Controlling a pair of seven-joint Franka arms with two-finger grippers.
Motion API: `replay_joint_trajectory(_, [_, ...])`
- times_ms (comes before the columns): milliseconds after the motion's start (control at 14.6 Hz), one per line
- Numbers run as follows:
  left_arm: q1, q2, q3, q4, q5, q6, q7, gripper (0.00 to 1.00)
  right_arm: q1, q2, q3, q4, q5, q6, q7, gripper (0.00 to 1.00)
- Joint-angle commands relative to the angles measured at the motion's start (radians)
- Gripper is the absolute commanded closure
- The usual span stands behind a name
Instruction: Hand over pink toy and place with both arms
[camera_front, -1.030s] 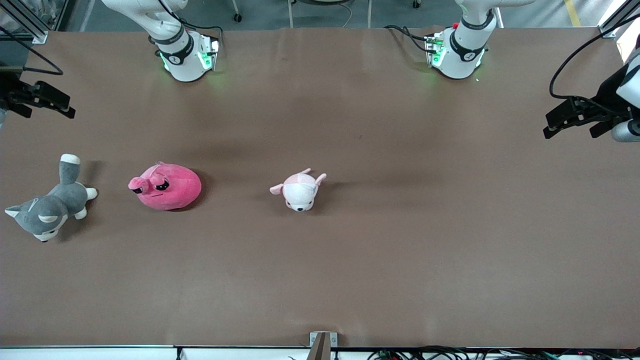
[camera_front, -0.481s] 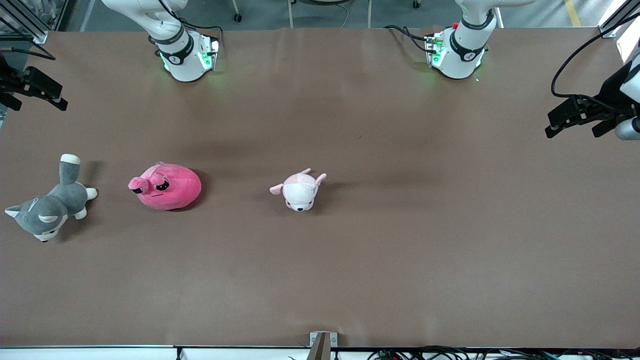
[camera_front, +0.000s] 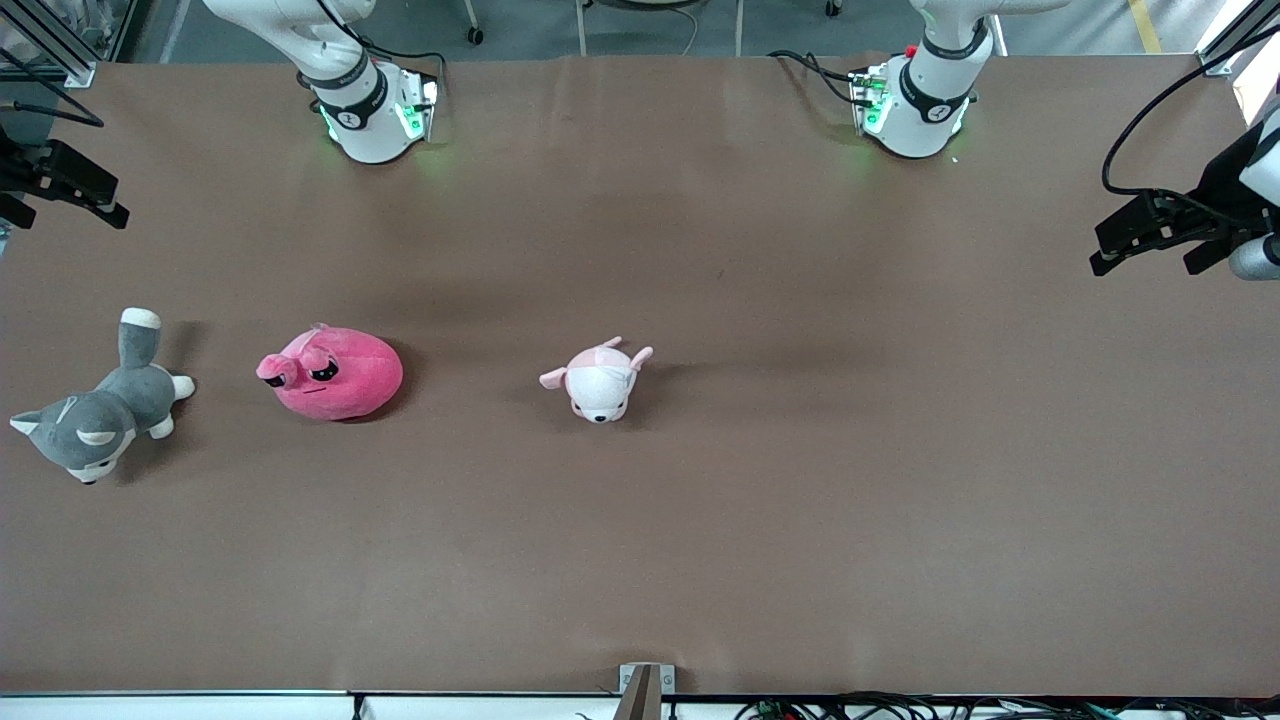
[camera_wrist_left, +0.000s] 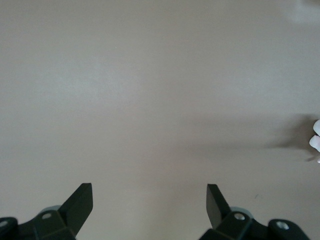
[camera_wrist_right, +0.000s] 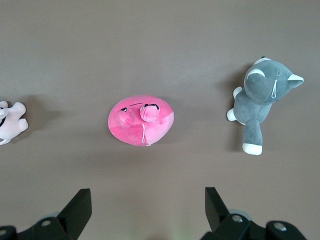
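Note:
The pink toy (camera_front: 330, 372) (camera_wrist_right: 141, 125), a rounded hot-pink plush with droopy black eyes, lies on the brown table (camera_front: 800, 520) toward the right arm's end. My right gripper (camera_front: 66, 203) (camera_wrist_right: 148, 197) hangs open in the air over the table's edge at that end, apart from the toy, with nothing between its fingers. My left gripper (camera_front: 1142, 258) (camera_wrist_left: 149, 192) hangs open over the left arm's end of the table, with only bare table under it.
A grey-and-white husky plush (camera_front: 95, 415) (camera_wrist_right: 260, 97) lies beside the pink toy, closer to the table's end. A small pale pink-and-white puppy plush (camera_front: 598, 380) (camera_wrist_right: 10, 125) lies near the table's middle. Both arm bases (camera_front: 375, 115) (camera_front: 915, 110) stand along the back edge.
The right gripper has drifted outward toward its end of the table and a little toward the bases. The left gripper shifted only slightly. The toys have not moved.

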Motion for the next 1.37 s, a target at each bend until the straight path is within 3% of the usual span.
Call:
replay_joint_trajectory(0, [-0.004, 0.008, 0.003, 0.03, 0.008, -0.019, 0.008, 0.0, 0.003, 0.008, -0.002, 0.019, 0.006, -0.038, 0.004, 0.0])
replay_joint_trajectory(1305, [-0.009, 0.01, 0.001, 0.03, 0.009, -0.019, 0.008, 0.0, 0.008, 0.002, -0.002, 0.003, 0.02, -0.02, 0.0, 0.0])
